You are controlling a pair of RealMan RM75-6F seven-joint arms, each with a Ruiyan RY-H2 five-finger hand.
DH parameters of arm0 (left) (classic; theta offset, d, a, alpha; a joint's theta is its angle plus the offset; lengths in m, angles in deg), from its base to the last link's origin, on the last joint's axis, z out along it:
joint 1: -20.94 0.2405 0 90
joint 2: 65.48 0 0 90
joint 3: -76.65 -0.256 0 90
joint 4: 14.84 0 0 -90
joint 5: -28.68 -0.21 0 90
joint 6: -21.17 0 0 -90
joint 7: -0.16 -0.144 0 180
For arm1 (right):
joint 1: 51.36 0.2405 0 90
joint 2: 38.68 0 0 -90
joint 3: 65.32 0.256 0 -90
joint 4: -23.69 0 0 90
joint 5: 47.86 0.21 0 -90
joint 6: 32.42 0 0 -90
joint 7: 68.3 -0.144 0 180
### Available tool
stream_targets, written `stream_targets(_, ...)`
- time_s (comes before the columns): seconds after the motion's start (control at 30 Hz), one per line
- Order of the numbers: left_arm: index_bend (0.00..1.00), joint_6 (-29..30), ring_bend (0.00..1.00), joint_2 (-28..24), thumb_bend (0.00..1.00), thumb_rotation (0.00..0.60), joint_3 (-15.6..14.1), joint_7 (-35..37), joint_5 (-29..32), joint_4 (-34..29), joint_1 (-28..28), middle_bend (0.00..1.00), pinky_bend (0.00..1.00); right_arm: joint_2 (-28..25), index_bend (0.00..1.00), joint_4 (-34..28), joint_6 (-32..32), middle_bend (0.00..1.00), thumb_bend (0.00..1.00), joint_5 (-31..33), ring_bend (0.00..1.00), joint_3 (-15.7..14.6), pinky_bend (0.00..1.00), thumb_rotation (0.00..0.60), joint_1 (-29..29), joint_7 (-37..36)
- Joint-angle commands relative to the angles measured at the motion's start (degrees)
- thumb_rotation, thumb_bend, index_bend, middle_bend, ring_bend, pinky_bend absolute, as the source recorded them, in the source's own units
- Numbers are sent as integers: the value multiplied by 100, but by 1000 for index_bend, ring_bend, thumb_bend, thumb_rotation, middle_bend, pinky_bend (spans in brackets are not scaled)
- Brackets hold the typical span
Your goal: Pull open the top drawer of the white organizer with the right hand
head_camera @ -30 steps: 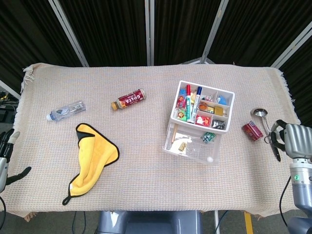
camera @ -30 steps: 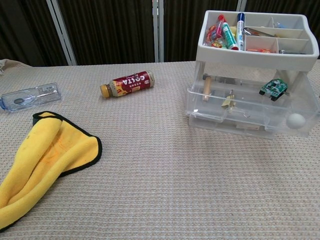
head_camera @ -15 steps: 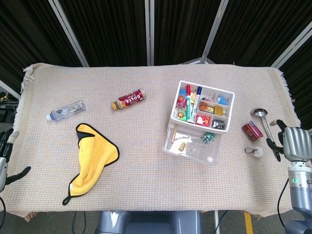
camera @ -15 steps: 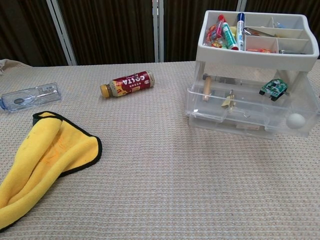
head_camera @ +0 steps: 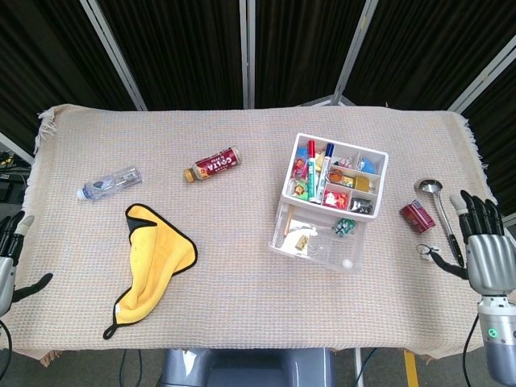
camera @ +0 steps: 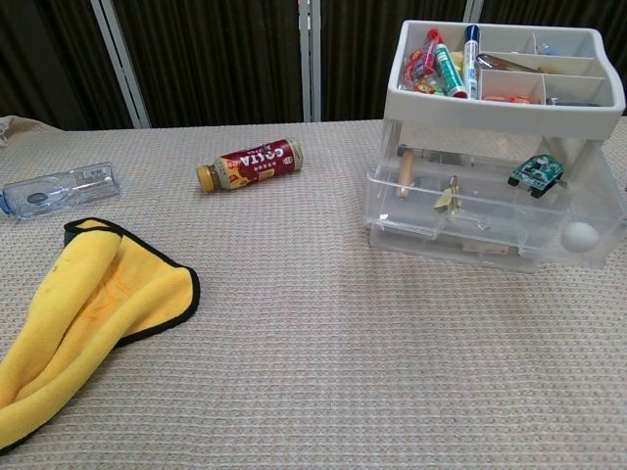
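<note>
The white organizer (head_camera: 336, 172) (camera: 505, 93) stands right of the table's middle, its top tray filled with markers and small items. Its clear top drawer (head_camera: 318, 240) (camera: 490, 211) sticks out toward the front, holding small parts and a white ball (head_camera: 347, 263) (camera: 581, 236). My right hand (head_camera: 482, 251) is at the table's right edge, well to the right of the organizer, fingers spread, a small ring with a white piece hanging at the thumb tip. My left hand (head_camera: 10, 260) shows at the far left edge, fingers apart and empty. Neither hand appears in the chest view.
A yellow cloth (head_camera: 153, 258) lies front left. A brown bottle (head_camera: 213, 164) and a clear plastic bottle (head_camera: 108, 183) lie behind it. Right of the organizer are a red can (head_camera: 417, 216) and a metal ladle (head_camera: 439, 205).
My right hand has moved down and outward along the right edge and spread its fingers. The drawer and everything else on the table stay put.
</note>
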Motion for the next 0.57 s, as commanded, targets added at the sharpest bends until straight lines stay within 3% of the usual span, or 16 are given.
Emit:
stream_targets(0.03,0,-40,0,70,81,600,36,11,46,101,-37,0,0,40,0,3,162,0,0,-214,0,-189,0,600,-189,403)
stream_targets(0.57,0,-113,0,136,80,600,67,211,119,339,-93,0,0,-25,0,-240,-50,0,0,-83,0,-80,0,600,-282,511)
